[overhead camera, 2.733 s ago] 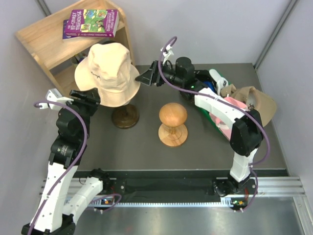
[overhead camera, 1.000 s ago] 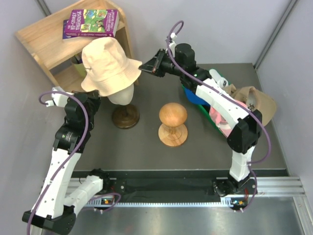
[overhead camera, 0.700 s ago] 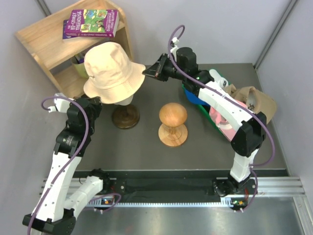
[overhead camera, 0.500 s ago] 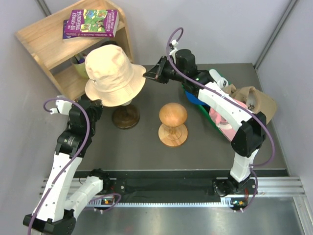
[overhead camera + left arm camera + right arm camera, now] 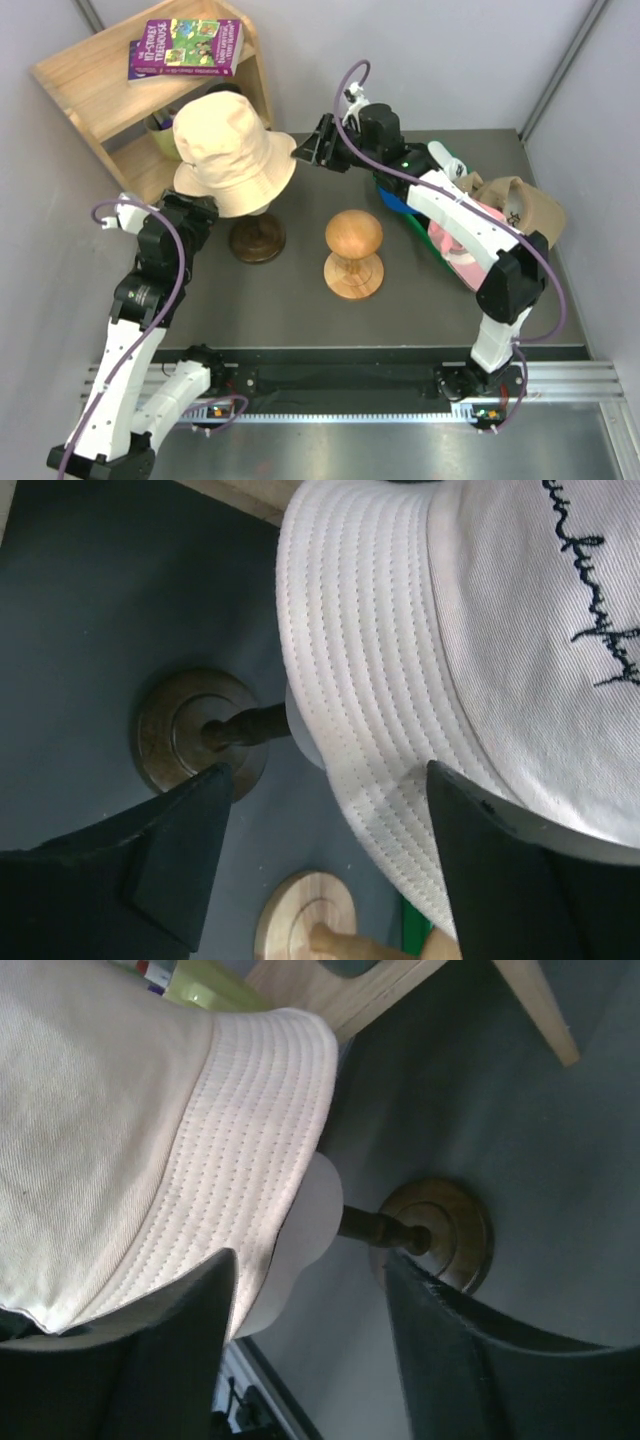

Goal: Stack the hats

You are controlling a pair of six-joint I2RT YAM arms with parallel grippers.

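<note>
Book (image 5: 190, 47): "TREEHOUSE" on the purple cover; other words too small.
Hat (image 5: 520, 580): dark cursive stitching, unreadable.
Tan cap (image 5: 528, 203): small dark logo, unreadable.

On the surface (image 5: 290, 310), the shelf unit (image 5: 95, 85) stands in the back-left corner, with two books (image 5: 188, 47) stacked on its top board. The bucket hat (image 5: 232, 145) sits on the head form (image 5: 300, 1225). The form is carried on a post with a round base (image 5: 257, 240), just in front of the shelf unit and left of centre. The mushroom-shaped wooden stand (image 5: 353, 250) is right of that base, slightly nearer and apart from it. The pile of caps (image 5: 495, 210) lies at the right edge, behind and right of the mushroom stand, partly under the right arm. The left tool (image 5: 328, 775) is at the brim's near-left side and the right tool (image 5: 310, 1260) at its right side, with the hat between them. Contact with the brim: cannot tell.
</note>
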